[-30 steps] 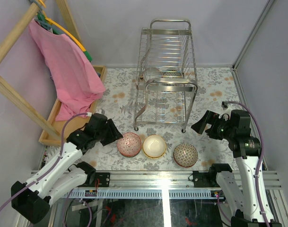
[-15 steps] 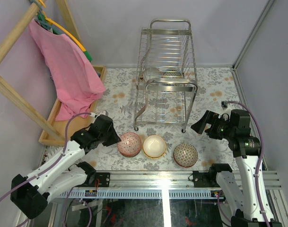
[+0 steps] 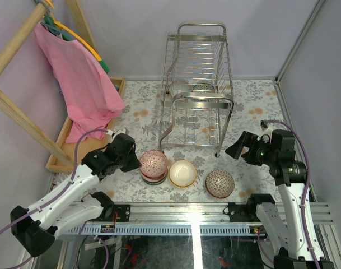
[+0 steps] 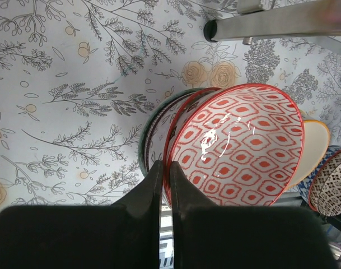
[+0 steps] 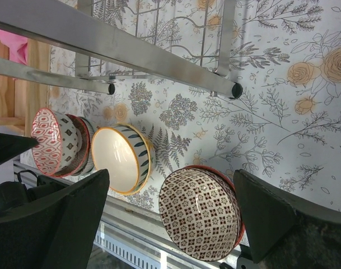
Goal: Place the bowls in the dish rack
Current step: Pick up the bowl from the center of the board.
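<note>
My left gripper (image 3: 138,162) (image 4: 166,175) is shut on the rim of a red-white patterned bowl (image 3: 154,162) (image 4: 237,145). That bowl is tipped up above the small stack of bowls (image 3: 153,177) (image 4: 154,131) it sat in. To its right stand a cream bowl (image 3: 182,172) (image 5: 122,159) and a brown-patterned bowl (image 3: 219,183) (image 5: 201,213). The chrome dish rack (image 3: 198,101) (image 5: 131,53) stands behind them, with one bowl (image 3: 203,87) on its lower tier. Right of the rack's front leg, my right gripper (image 3: 236,148) (image 5: 171,176) hangs open, holding nothing.
A wooden tray (image 3: 64,151) lies at the left under a pink cloth (image 3: 80,84) that hangs from a wooden frame (image 3: 13,109). The rack's front legs (image 5: 236,89) stand close behind the bowls. Walls close in the back and right.
My left gripper has shut on the red-white bowl's rim and tipped it up off the stack. The right arm has not moved.
</note>
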`<state>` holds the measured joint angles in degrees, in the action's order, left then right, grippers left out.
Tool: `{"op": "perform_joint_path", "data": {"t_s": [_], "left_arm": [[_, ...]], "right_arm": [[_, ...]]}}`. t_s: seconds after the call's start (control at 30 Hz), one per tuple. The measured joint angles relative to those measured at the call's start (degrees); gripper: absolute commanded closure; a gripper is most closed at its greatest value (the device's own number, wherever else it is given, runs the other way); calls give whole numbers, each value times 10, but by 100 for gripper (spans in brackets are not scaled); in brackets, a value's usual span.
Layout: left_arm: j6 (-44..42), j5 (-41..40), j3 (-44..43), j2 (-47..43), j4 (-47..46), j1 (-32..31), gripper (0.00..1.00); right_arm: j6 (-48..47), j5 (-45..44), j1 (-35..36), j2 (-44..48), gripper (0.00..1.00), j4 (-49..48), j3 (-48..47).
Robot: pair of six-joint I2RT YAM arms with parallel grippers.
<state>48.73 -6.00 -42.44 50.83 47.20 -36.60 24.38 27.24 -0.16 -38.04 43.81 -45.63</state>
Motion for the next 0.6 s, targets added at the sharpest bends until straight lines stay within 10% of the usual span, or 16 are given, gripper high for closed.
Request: {"op": "perform_joint_path", "data": {"t_s": [0.6], "left_arm": [[24,-50,-35,-18,60,-61,95]], "right_arm": [[2,24,0,14,1,-11,21]]}}
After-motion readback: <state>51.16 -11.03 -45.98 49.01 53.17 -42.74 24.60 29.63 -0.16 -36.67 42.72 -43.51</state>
